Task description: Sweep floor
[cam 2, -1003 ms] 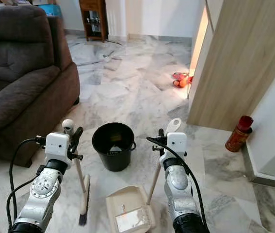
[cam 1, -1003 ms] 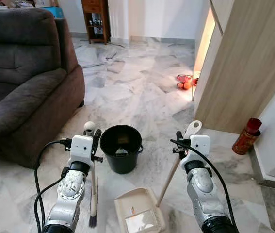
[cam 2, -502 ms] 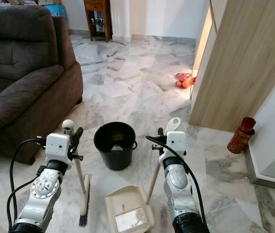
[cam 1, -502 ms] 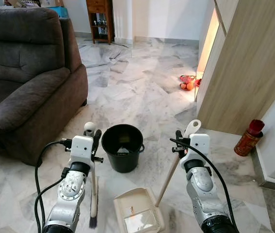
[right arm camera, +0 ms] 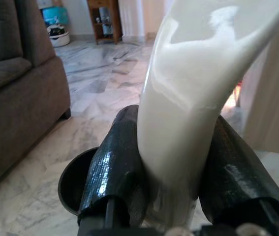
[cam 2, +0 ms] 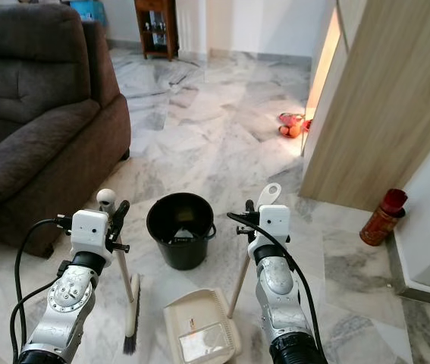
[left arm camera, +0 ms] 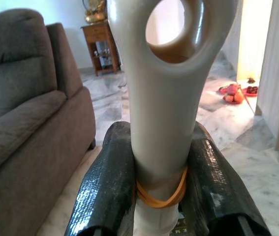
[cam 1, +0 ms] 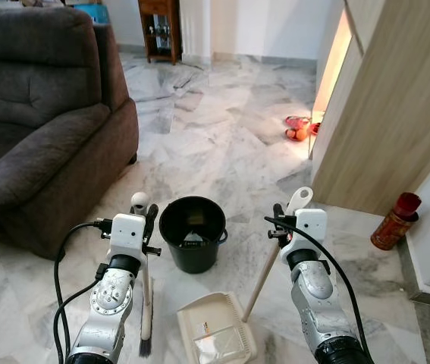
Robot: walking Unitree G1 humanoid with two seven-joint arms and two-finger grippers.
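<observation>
The left gripper [left arm camera: 161, 187] is clamped on the handle of a broom [cam 1: 145, 315], whose bristles rest on the marble floor [cam 1: 215, 144] at the lower left of the frame. The right gripper [right arm camera: 178, 177] pinches the cream handle of a dustpan [cam 1: 215, 334], and the pan lies flat at the bottom centre. Between the two arms, just beyond the pan, stands a black bucket [cam 1: 193, 232] with some debris inside.

A dark grey sofa [cam 1: 40, 114] fills the upper left, its arm close to the left gripper. A wood-panelled cabinet [cam 1: 389, 114] walls off the right side — a red canister [cam 1: 394, 221] stands at its base. Ahead, open floor runs to a small wooden shelf [cam 1: 160, 29] at the top; red slippers [cam 1: 298, 129] lie by the cabinet edge.
</observation>
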